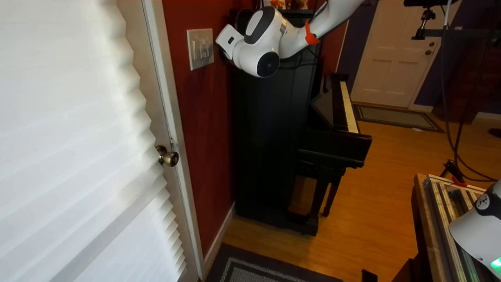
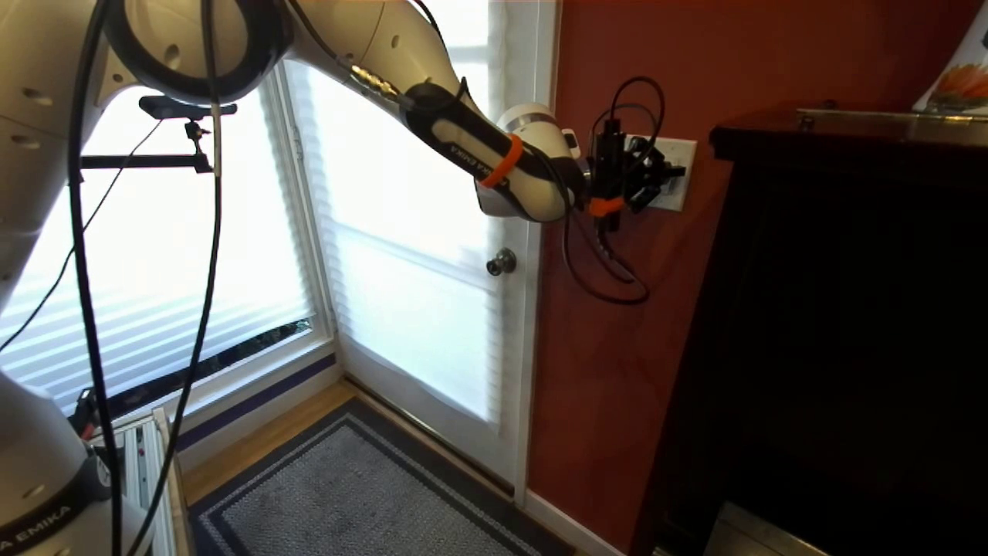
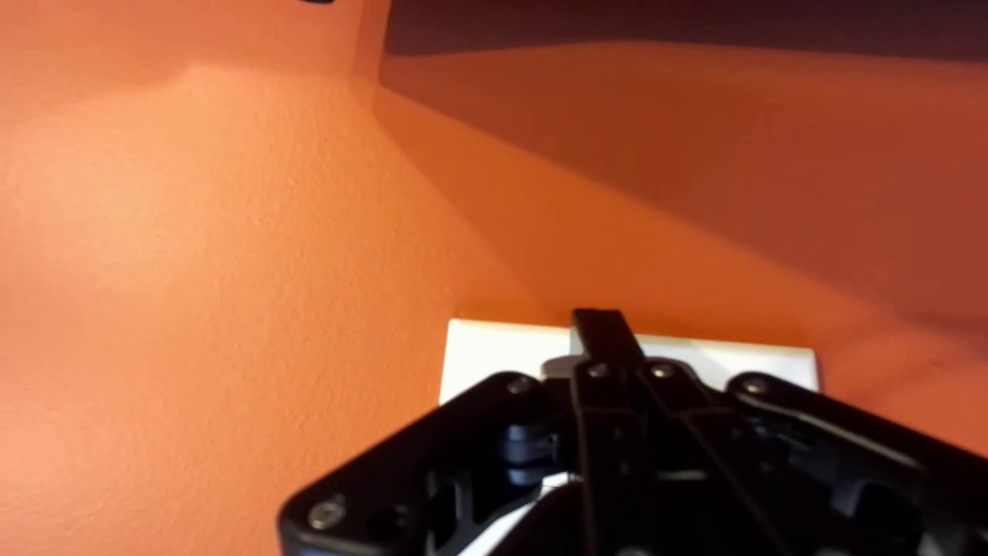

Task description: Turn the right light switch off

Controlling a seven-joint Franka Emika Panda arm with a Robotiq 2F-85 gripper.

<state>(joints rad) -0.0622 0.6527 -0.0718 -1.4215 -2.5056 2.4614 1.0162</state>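
The right light switch (image 1: 205, 47) is the right-hand toggle of the cream-white switch plate (image 1: 200, 62), mounted on the red wall (image 1: 207, 117) between the door knob (image 1: 169, 157) and the black piano (image 1: 270, 137); in an exterior view it lies well beyond the left edge of the worktop (image 1: 430, 231). Whether it is set up or down cannot be told. The claw (image 3: 610, 336) is closed: in the wrist view its fingers (image 3: 617, 440) lie together in front of the plate and mask its middle. Contact with the toggle cannot be confirmed. Legible marking, arm base (image 2: 38, 448): "A EMIKA", white on a black collar (image 2: 77, 494), the start cut off. Legible marking, forearm (image 2: 459, 127): "EMIKA" in small white letters, beside an orange band (image 2: 502, 161). In an exterior view, a round white emblem (image 1: 482, 201), too small to read, sits above a lit green light (image 1: 496, 263) on the base, which stands on the worktop inward of that left edge.
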